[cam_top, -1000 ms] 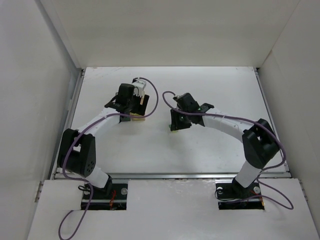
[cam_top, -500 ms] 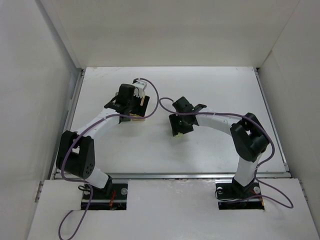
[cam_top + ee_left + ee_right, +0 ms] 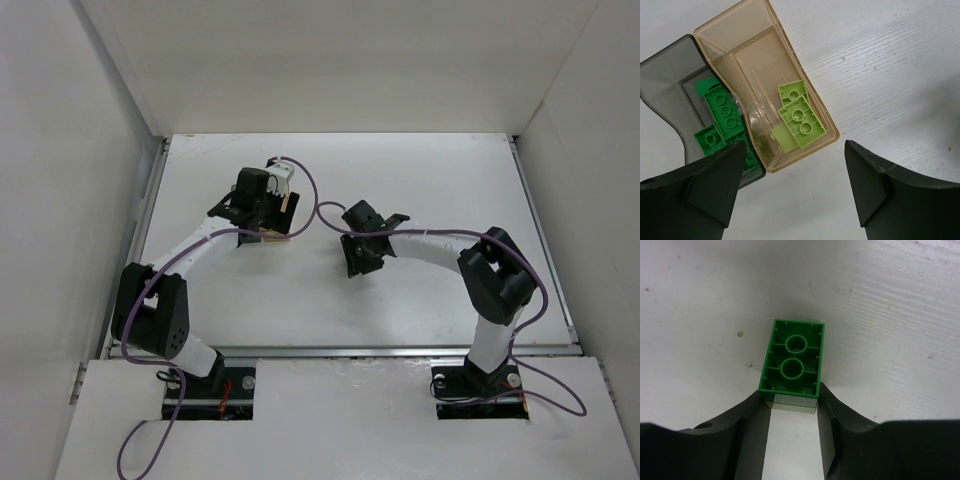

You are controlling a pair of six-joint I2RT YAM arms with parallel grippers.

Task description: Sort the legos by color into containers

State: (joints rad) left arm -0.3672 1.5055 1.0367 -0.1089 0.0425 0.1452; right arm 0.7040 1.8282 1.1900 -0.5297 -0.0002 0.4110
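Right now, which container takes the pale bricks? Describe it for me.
Look below the left gripper on the white table. The amber box, joined to a smoky grey box, holds pale yellow-green bricks; its neighbour holds dark green bricks.

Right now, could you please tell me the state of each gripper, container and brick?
left gripper: open, holding nothing.
right gripper: shut on dark green brick.
dark green brick: held, hollow underside showing.
grey container: holds dark green bricks.
amber container: holds pale green bricks.
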